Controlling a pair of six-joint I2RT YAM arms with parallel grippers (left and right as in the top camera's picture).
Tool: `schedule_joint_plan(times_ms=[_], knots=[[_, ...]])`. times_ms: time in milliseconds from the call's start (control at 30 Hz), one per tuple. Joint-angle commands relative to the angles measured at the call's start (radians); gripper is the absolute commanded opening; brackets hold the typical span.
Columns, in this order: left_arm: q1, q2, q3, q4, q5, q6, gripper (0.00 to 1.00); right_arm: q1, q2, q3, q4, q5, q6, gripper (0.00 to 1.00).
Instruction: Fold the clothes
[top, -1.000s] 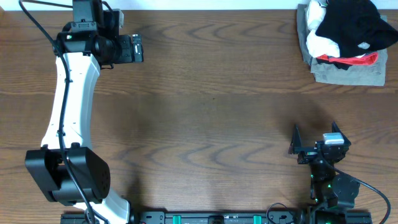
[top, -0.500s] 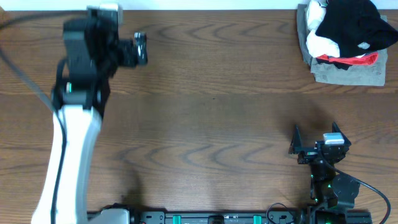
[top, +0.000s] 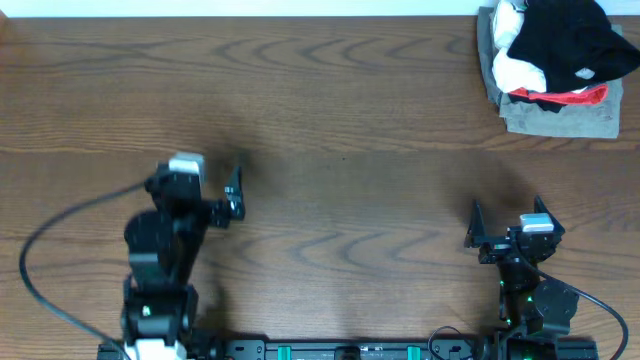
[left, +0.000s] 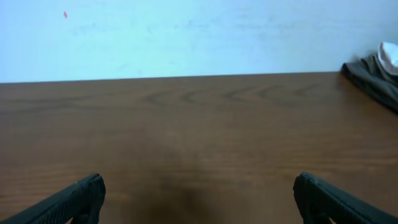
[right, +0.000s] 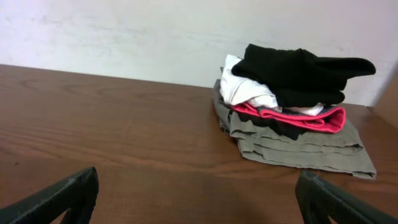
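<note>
With both pairs of jaws spread wide and empty, we should reach the right arm (top: 528, 262) to the black T-shirt (top: 560, 38) crumpled atop the pile (top: 560, 118) at the surface's (top: 350, 150) far right corner, pinching only black fabric.

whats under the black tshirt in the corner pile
Under the crumpled black soft-fabric T-shirt show a white garment, a red fabric edge and, lowest, a folded grey garment. How far each extends beneath is covered.
</note>
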Motion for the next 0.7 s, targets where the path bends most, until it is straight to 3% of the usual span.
schedule_joint_plan(times_ms=[0, 300, 667], knots=[[0.014, -0.113, -0.080, 0.012, -0.003, 0.013, 0.98, 0.012, -0.006, -0.002, -0.004, 0.003, -0.009, 0.99], [0.026, -0.349, -0.237, 0.012, -0.006, 0.010, 0.98, 0.012, -0.006, -0.002, -0.004, 0.003, -0.009, 0.99], [0.026, -0.501, -0.347, 0.009, -0.006, -0.009, 0.98, 0.012, -0.006, -0.002, -0.004, 0.003, -0.009, 0.99]])
